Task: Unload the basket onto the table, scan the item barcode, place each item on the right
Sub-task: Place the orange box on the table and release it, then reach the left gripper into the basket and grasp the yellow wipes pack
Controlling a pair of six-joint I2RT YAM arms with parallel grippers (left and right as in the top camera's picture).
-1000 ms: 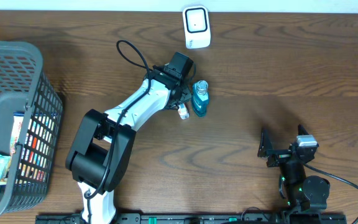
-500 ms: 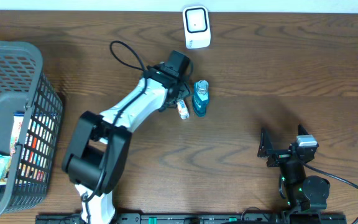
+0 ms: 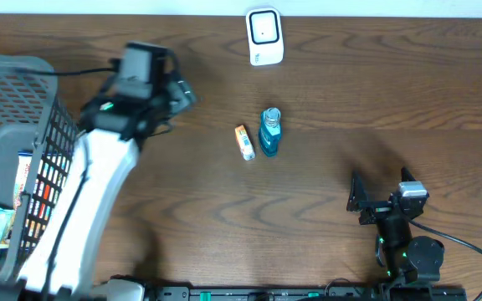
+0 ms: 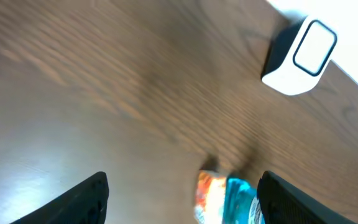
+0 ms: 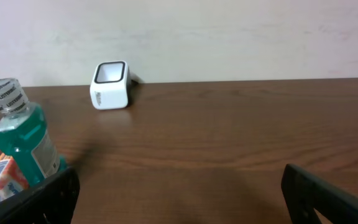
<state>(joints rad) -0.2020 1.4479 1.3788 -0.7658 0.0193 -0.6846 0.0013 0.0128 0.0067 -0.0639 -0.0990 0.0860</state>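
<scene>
A white box-shaped barcode scanner (image 3: pixel 264 35) with a pale, dark-rimmed window stands at the far edge of the brown wooden desk (image 3: pixel 408 92), about midway along it. Nearer the middle of the desk stands a clear plastic bottle of teal liquid with a silver cap (image 3: pixel 269 131), upright, well apart from the scanner. A small orange-and-white pack (image 3: pixel 244 142) lies flat just beside the bottle, on the side toward the desk's left edge; whether the two touch cannot be told.

The left end effector (image 4: pixel 182 180) hangs above the desk between the bottle and the left edge, its black fingers (image 4: pixel 82 199) spread wide with nothing between them; its wrist view looks down on the pack, the bottle and the scanner. The right end effector (image 5: pixel 179 193) sits low near the desk's near right corner, also fully spread and empty, facing the bottle and scanner.

A grey plastic mesh basket (image 3: pixel 23 100) stands at the left edge, holding colourful packaged goods (image 3: pixel 40 188).
</scene>
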